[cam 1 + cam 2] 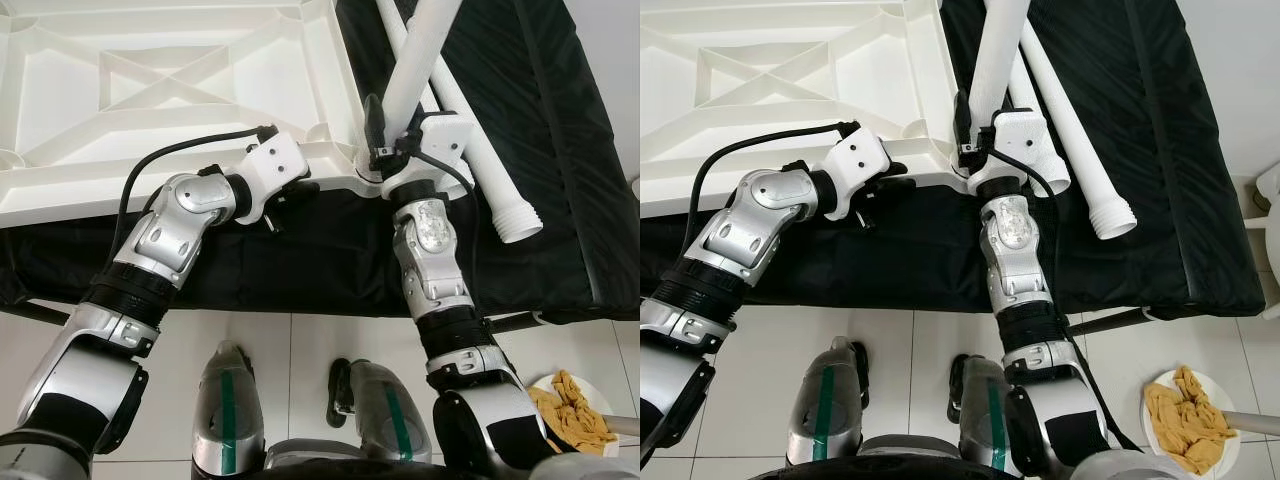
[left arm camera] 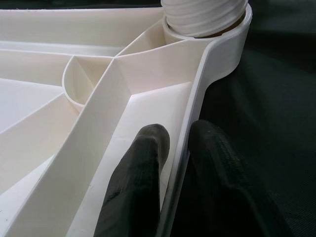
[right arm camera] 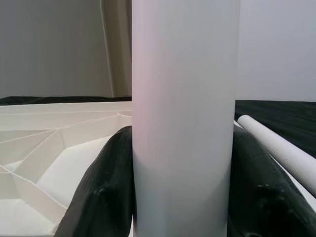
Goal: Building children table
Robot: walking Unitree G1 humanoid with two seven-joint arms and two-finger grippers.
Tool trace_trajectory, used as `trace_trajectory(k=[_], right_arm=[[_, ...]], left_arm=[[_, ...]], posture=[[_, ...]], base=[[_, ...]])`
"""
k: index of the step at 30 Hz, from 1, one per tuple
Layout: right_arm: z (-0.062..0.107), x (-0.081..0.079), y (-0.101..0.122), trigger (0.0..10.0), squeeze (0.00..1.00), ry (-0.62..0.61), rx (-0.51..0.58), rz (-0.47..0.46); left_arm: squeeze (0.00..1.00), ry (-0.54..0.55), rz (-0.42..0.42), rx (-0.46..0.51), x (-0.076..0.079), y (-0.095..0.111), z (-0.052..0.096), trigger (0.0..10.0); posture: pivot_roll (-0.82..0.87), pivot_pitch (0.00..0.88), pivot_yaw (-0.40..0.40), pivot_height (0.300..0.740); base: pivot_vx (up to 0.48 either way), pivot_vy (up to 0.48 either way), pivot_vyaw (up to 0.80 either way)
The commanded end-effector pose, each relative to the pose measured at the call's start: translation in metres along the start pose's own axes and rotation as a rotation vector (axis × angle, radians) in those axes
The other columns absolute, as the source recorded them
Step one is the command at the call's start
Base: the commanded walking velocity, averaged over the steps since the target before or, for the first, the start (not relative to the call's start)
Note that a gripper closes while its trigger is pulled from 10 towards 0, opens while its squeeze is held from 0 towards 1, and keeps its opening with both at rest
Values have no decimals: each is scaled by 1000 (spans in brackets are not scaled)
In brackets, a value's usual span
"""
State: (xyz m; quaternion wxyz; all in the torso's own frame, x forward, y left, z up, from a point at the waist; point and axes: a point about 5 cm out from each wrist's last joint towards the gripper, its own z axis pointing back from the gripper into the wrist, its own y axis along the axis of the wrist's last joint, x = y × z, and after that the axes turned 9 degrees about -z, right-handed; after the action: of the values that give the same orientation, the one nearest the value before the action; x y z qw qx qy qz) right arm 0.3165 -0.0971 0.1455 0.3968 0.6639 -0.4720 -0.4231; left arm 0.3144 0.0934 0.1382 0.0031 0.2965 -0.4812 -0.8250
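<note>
Black sheet covers the surface in front of me, running from 9 to 3 o'clock. White tile floor below it at 6. Plate on the floor at 4 o'clock, holding a crumpled yellow cloth. Grey bar sticks in just beside the plate.

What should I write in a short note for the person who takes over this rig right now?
Left gripper: shut on the rim of the upside-down white tabletop, steadying it on the black surface.
Right gripper: shut on a white table leg standing in the near corner socket.
Done: the leg's threaded end sits in the socket; whether it is fully tight cannot be told.
Left: two more legs lie loose on the black surface to the right, still to be fitted.
</note>
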Motion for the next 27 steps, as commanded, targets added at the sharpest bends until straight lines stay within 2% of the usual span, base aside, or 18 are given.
trace_trajectory(k=[1,11,12,20,25,27], right_arm=[[20,23,-32,10000,0,-109,-175,33],[30,22,-36,10000,0,-49,-164,52],[35,27,-38,10000,0,-44,-161,41],[44,34,-40,10000,0,-36,-140,56],[48,35,-43,10000,0,-16,-152,78],[52,39,-48,10000,0,-31,-179,76]], left_arm=[[0,51,-93,99,-15,29,4,10000],[0,56,-96,102,-15,30,5,10000],[0,55,-97,102,-15,30,5,10000],[0,53,-98,107,-14,31,4,10000],[0,53,-100,108,-14,31,3,10000],[0,52,-101,109,-14,32,4,10000]], posture=[[83,86,-51,740],[88,81,-57,740],[87,77,-58,740],[82,73,-58,740],[84,70,-58,740],[85,65,-56,740]], base=[[0,0,0],[0,0,0],[0,0,0],[0,0,0],[0,0,0],[0,0,0]])
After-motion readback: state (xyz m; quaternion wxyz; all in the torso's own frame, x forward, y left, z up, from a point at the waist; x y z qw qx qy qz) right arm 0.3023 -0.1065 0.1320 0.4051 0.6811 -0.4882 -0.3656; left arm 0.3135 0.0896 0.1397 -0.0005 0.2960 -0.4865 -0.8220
